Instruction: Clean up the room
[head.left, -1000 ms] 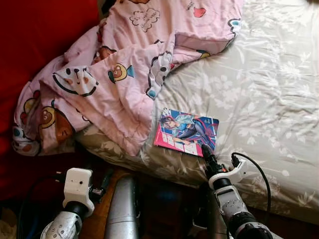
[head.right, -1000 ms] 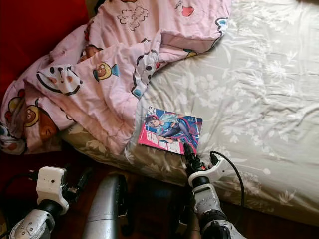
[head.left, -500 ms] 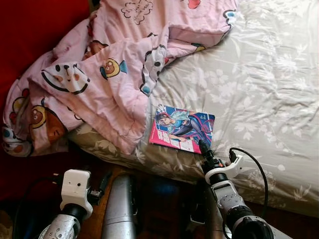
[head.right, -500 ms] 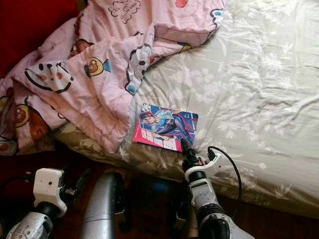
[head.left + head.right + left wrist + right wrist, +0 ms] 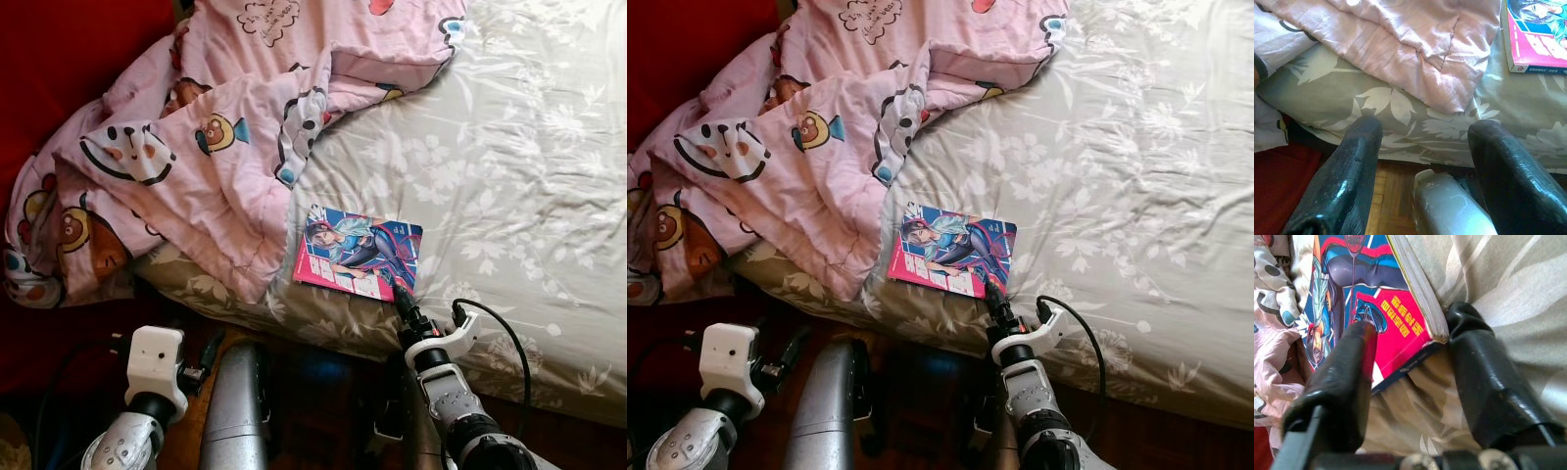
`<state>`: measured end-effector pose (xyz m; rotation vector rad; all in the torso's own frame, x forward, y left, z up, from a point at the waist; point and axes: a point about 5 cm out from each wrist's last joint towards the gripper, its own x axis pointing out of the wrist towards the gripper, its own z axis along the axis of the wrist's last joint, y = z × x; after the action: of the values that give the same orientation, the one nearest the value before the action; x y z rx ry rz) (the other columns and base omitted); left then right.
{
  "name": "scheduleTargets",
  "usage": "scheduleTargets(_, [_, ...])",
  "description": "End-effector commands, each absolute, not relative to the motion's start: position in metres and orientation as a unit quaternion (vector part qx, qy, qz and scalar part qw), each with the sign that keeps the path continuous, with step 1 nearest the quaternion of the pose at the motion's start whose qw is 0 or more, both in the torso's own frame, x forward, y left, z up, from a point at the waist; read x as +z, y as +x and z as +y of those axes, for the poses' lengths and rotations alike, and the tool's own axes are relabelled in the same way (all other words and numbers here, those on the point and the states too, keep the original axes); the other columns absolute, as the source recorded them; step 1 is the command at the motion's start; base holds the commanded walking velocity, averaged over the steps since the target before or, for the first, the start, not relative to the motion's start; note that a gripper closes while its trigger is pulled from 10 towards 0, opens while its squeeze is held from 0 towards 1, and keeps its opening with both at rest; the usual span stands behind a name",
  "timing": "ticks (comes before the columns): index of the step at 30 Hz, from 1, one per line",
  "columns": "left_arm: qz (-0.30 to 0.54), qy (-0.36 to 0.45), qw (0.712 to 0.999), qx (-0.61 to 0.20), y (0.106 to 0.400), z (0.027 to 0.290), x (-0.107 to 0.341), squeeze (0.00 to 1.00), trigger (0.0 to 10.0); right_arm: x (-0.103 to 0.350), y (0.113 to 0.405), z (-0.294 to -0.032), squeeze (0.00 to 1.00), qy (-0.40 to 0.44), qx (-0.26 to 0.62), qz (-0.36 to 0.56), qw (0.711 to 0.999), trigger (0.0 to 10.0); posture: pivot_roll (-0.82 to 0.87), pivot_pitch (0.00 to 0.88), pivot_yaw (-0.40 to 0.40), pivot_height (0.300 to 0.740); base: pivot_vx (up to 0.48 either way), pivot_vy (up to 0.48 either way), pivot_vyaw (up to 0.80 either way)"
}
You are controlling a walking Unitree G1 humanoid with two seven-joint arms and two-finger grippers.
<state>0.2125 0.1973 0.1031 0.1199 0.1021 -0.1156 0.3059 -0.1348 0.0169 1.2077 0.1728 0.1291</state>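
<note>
Fingers of the right gripper (image 5: 1410, 382) stood apart, straddling the near corner of the comic book (image 5: 359, 254), which lay flat at centre frame on the floral bedsheet (image 5: 509, 166), directly ahead. The left gripper (image 5: 1425, 161) hung open at lower left, farther off.

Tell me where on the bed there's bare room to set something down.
The floral sheet is bare to the right of the book and beyond it, up to the pink blanket's folded edge. The left side is crowded: the blanket covers it and spills over the edge. The right gripper straddles the book's near corner.
</note>
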Motion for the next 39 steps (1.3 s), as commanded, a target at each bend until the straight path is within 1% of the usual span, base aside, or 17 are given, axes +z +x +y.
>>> scheduleTargets(1, [0.081, 0.065, 0.993, -0.050, 0.208, 0.199, 0.089, 0.00, 10.0, 0.002, 0.290, -0.115, 0.00, 0.579, 0.074, 0.121, 0.803, 0.0, 0.30, 0.435, 0.032, 0.607, 0.000, 0.000, 0.00])
scheduleTargets(11, [0.075, 0.064, 0.994, -0.050, 0.221, 0.198, 0.085, 0.00, 10.0, 0.011, 0.299, -0.126, 0.00, 0.579, 0.077, 0.083, 0.808, 0.0, 0.26, 0.369, 0.023, 0.607, 0.000, 0.000, 0.00])
scheduleTargets(17, [0.071, 0.061, 0.994, -0.052, 0.233, 0.195, 0.078, 0.00, 10.0, 0.017, 0.304, -0.138, 0.00, 0.565, 0.066, 0.061, 0.820, 0.0, 0.23, 0.316, 0.009, 0.607, 0.000, 0.000, 0.00])
scheduleTargets(20, [0.071, 0.061, 0.994, -0.052, 0.235, 0.194, 0.076, 0.00, 10.0, 0.017, 0.304, -0.139, 0.00, 0.562, 0.064, 0.059, 0.822, 0.0, 0.23, 0.310, 0.007, 0.607, 0.000, 0.000, 0.00])
scheduleTargets(22, [0.073, 0.061, 0.994, -0.052, 0.238, 0.194, 0.073, 0.00, 10.0, 0.017, 0.303, -0.141, 0.00, 0.557, 0.062, 0.057, 0.826, 0.0, 0.22, 0.285, -0.004, 0.607, 0.000, 0.000, 0.00])
scheduleTargets(24, [0.077, 0.061, 0.994, -0.048, 0.242, 0.196, 0.067, 0.00, 10.0, 0.017, 0.303, -0.145, 0.00, 0.535, 0.058, 0.057, 0.841, 0.0, 0.20, 0.247, -0.018, 0.607, 0.000, 0.000, 0.00])
scheduleTargets(25, [0.079, 0.051, 0.995, -0.031, 0.244, 0.202, 0.062, 0.00, 10.0, 0.018, 0.303, -0.152, 0.00, 0.495, 0.049, 0.050, 0.866, 0.0, 0.18, 0.230, -0.024, 0.607, 0.000, 0.000, 0.00])
scheduleTargets(26, [0.079, 0.051, 0.995, -0.031, 0.244, 0.202, 0.062, 0.00, 10.0, 0.018, 0.303, -0.152, 0.00, 0.495, 0.049, 0.050, 0.866, 0.0, 0.18, 0.230, -0.024, 0.607, 0.000, 0.000, 0.00])
scheduleTargets(28, [0.081, 0.035, 0.996, -0.002, 0.249, 0.209, 0.058, 0.00, 10.0, 0.024, 0.304, -0.161, 0.00, 0.439, 0.050, 0.033, 0.896, 0.0, 0.16, 0.189, -0.035, 0.607, 0.000, 0.000, 0.00])
scheduleTargets(29, [0.081, 0.035, 0.996, -0.002, 0.249, 0.209, 0.058, 0.00, 10.0, 0.024, 0.304, -0.161, 0.00, 0.439, 0.050, 0.033, 0.896, 0.0, 0.16, 0.189, -0.035, 0.607, 0.000, 0.000, 0.00])
scheduleTargets(30, [0.077, 0.019, 0.997, 0.019, 0.251, 0.216, 0.059, 0.00, 10.0, 0.029, 0.305, -0.168, 0.00, 0.415, 0.046, 0.016, 0.908, 0.0, 0.15, 0.177, -0.038, 0.607, 0.000, 0.000, 0.00])
scheduleTargets(32, [0.075, 0.010, 0.997, 0.028, 0.252, 0.218, 0.060, 0.00, 10.0, 0.031, 0.305, -0.171, 0.00, 0.410, 0.042, 0.009, 0.911, 0.0, 0.14, 0.172, -0.040, 0.607, 0.000, 0.000, 0.00])
scheduleTargets(33, [0.073, 0.005, 0.997, 0.035, 0.254, 0.222, 0.059, 0.00, 10.0, 0.034, 0.305, -0.176, 0.00, 0.401, 0.035, -0.002, 0.915, 0.0, 0.13, 0.148, -0.044, 0.607, 0.000, 0.000, 0.00])
scheduleTargets(34, [0.073, 0.001, 0.996, 0.043, 0.257, 0.227, 0.057, 0.00, 10.0, 0.041, 0.304, -0.184, 0.00, 0.360, 0.030, -0.023, 0.932, 0.0, 0.12, 0.129, -0.045, 0.607, 0.000, 0.000, 0.00])
scheduleTargets(35, [0.073, 0.001, 0.996, 0.043, 0.257, 0.227, 0.057, 0.00, 10.0, 0.041, 0.304, -0.184, 0.00, 0.360, 0.030, -0.023, 0.932, 0.0, 0.12, 0.129, -0.045, 0.607, 0.000, 0.000, 0.00])
scheduleTargets(37, [0.077, -0.001, 0.996, 0.046, 0.258, 0.229, 0.050, 0.00, 10.0, 0.047, 0.303, -0.185, 0.00, 0.319, 0.036, -0.036, 0.946, 0.0, 0.11, 0.102, -0.044, 0.607, 0.000, 0.000, 0.00])
scheduleTargets(39, [0.089, -0.007, 0.995, 0.052, 0.256, 0.229, 0.042, 0.00, 10.0, 0.054, 0.302, -0.183, 0.00, 0.303, 0.035, -0.052, 0.951, 0.0, 0.10, 0.092, -0.046, 0.607, 0.000, 0.000, 0.00])
